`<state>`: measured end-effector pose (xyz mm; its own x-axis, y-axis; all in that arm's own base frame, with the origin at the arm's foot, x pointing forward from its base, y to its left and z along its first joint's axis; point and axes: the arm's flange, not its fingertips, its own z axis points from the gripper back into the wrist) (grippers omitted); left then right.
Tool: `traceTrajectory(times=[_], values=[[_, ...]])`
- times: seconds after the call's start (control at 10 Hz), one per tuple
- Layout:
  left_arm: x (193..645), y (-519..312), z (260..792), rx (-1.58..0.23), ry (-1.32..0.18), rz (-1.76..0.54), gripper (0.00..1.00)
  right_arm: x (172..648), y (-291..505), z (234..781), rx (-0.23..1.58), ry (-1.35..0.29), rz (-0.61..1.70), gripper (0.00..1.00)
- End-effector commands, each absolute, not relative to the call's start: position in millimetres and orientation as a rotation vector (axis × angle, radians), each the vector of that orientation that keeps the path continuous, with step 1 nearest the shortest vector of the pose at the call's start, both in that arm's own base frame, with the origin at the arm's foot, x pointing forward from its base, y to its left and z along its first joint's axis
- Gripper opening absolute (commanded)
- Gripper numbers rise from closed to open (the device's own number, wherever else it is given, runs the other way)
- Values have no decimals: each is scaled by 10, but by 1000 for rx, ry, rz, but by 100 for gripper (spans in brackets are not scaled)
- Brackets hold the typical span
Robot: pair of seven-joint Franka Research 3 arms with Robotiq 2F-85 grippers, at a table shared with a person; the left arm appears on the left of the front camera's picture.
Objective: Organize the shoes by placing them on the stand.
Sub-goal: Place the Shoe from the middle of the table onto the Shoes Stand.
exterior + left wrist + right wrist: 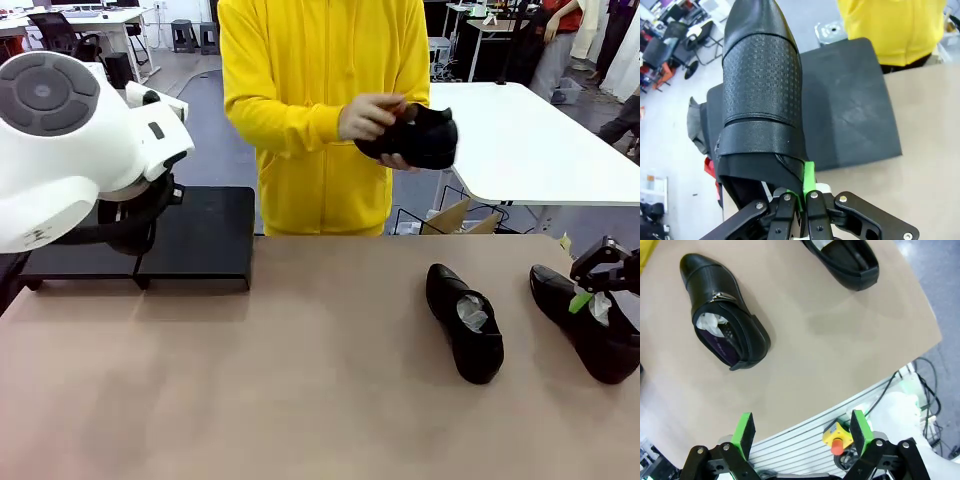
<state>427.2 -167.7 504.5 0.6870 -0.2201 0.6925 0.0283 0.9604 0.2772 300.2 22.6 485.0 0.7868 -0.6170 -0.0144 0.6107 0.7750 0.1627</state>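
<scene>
Tan tabletop (pixel 250 390), shared with a person in a yellow hoodie (pixel 320 60). The left gripper (pixel 802 186) is clamped on the heel collar of a black dress shoe (pixel 762 85), which is held over the black stand (pixel 850 110). Placement is judged to be in hand, so lowering and release are called for next. The right gripper (pixel 802 432) is spread wide and empty above a nearer shoe (pixel 722 325) and a farther shoe (pixel 845 260), both lying on the table. A fourth shoe (pixel 415 138) is held in the person's hands (pixel 370 118).

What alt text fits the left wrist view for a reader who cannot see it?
The left tool is shut on the heel rim of a black dress shoe, toe pointing away, over the black stand. Tan tabletop lies at right; a person in a yellow top stands beyond it.
</scene>
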Motion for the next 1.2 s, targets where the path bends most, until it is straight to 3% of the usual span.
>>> traceTrajectory(times=[0.0, 1.1], values=[[4563, -1864, 4917, 269, -824, -108, 0, 3002, 219, 4852, 166, -41, -660, 100], [5261, -1805, 4260, 282, -746, -130, 0, 3002, 219, 4852, 166, -41, -660, 100]])
